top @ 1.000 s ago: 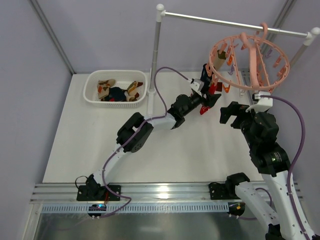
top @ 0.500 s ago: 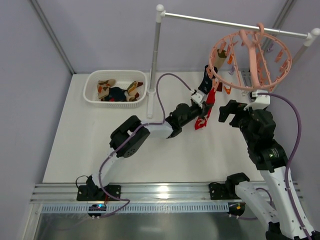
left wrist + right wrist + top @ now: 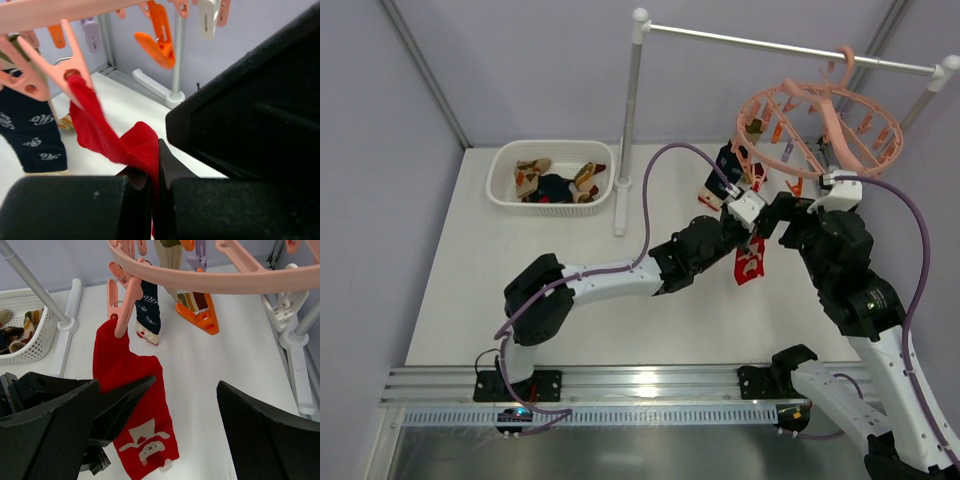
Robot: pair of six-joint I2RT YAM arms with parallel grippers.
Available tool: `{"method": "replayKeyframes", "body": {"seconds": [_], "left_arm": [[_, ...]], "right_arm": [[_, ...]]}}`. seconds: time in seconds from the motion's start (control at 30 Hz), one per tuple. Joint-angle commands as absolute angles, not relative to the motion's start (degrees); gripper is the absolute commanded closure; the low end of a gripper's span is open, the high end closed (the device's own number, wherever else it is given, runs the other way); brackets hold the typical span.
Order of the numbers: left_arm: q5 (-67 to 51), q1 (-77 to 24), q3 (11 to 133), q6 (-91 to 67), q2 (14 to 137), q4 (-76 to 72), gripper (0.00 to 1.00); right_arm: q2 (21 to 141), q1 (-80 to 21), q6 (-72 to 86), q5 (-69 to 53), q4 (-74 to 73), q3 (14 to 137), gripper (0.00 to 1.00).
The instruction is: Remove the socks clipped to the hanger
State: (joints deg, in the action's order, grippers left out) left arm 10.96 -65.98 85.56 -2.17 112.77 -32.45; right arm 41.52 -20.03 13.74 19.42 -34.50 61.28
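One red sock (image 3: 125, 147) between closed jaws of left gripper (image 3: 156, 190).

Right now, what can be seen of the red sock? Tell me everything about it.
The red sock looks like soft knit fabric, plain red with a white figure motif near its lower end. Its top edge is pinched in a pink peg of the hanger, and it hangs down from there over the white table. Midway along it is bunched into a fold where the left gripper is shut on it. Nothing else is seen touching it.
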Motion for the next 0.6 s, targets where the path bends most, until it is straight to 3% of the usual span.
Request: {"method": "replayKeyframes", "body": {"seconds": [0.0,0.57], "left_arm": [[13.4,-70.1,85.9,3.1,110.1,-25.5,1.0],[18.3,-76.2,79.8,5.0,106.2,-26.4,1.0]], "right_arm": [[43.5,-22.8,15.1,20.7,-33.8,65.9,0.02],[50.2,-23.4,17.1,22.4,-34.4,71.1,0.02]]}}
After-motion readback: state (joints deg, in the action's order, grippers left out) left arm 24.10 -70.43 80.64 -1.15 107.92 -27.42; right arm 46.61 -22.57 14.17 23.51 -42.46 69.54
